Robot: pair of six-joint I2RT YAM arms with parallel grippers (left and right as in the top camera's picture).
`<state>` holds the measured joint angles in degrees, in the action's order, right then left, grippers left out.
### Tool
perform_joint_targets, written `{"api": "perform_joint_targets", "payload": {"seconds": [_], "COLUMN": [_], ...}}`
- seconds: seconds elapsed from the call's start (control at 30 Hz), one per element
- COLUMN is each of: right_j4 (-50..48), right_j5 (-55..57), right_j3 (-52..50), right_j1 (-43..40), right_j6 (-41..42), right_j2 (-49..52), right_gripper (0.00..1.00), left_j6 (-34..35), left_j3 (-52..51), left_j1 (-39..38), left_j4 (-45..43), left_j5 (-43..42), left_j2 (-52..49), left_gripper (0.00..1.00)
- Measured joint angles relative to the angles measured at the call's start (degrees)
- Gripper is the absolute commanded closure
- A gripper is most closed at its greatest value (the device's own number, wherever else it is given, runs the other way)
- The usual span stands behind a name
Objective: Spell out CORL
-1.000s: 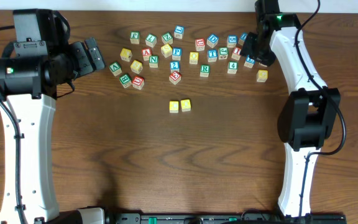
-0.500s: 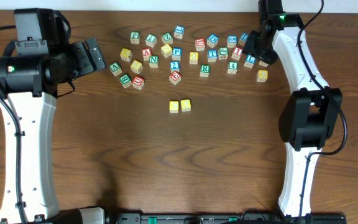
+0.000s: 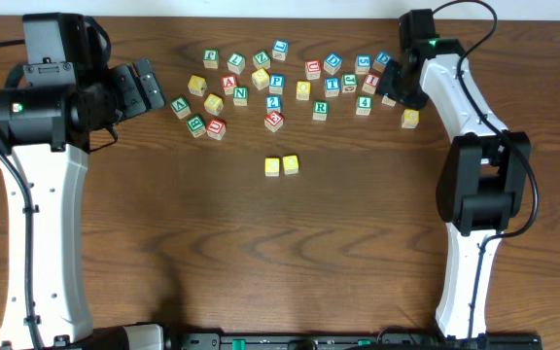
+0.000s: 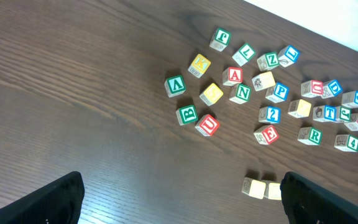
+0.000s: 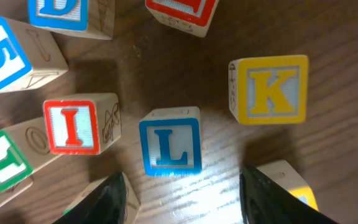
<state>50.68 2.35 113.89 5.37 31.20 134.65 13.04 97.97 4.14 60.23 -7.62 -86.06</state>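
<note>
Blocks (image 3: 273, 80) scattered on wooden tabletop (image 3: 261, 253).
Right gripper (image 5: 184, 186) jaws apart beside blue L cube (image 5: 169, 140); left gripper (image 4: 179, 186) jaws wide apart.

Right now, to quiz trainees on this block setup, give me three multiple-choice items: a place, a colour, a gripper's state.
1. The two plain yellow cubes lie: A) in a stack; B) side by side, apart from the letter cluster; C) in a gripper.
2. The letter on the L cube before the right gripper is: A) red; B) green; C) blue.
3. The left gripper is: A) shut on a cube; B) open, empty; C) shut, empty.
1 B: overhead shows them paired, apart from the cluster. 2 C: the wrist view shows blue. 3 B: its fingers stand wide with nothing between.
</note>
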Motion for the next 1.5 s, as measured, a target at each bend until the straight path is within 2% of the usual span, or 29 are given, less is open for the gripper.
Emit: {"api": "perform_joint_targets", "payload": {"seconds": [0.2, 0.3, 1.0, 1.27, 1.5], "right_j4": [-2.1, -3.1, -5.9, -0.3, 4.2], "right_j5": [0.0, 0.0, 0.7, 0.0, -1.2], "right_j3": [-2.1, -2.1, -3.7, -1.6, 0.1], "right_j1": [-0.1, -0.1, -0.1, -0.1, -0.1], "right_j6": [0.1, 0.2, -0.4, -3.3, -4.5], "right_j2": [0.0, 0.0, 0.0, 0.0, -1.7], "right_gripper": [0.60, 0.63, 0.60, 0.53, 0.52], "left_j6": [0.0, 0.0, 0.0, 0.0, 0.0], "left_j3": [0.0, 0.0, 0.0, 0.0, 0.0], "left_j1": [0.0, 0.0, 0.0, 0.0, 0.0], "left_j4": [0.0, 0.0, 0.0, 0.0, 0.0], "left_j5": [0.0, 0.0, 0.0, 0.0, 0.0], "left_j2": [0.0, 0.0, 0.0, 0.0, 0.0], "left_gripper": [0.01, 0.01, 0.01, 0.01, 0.01]}}
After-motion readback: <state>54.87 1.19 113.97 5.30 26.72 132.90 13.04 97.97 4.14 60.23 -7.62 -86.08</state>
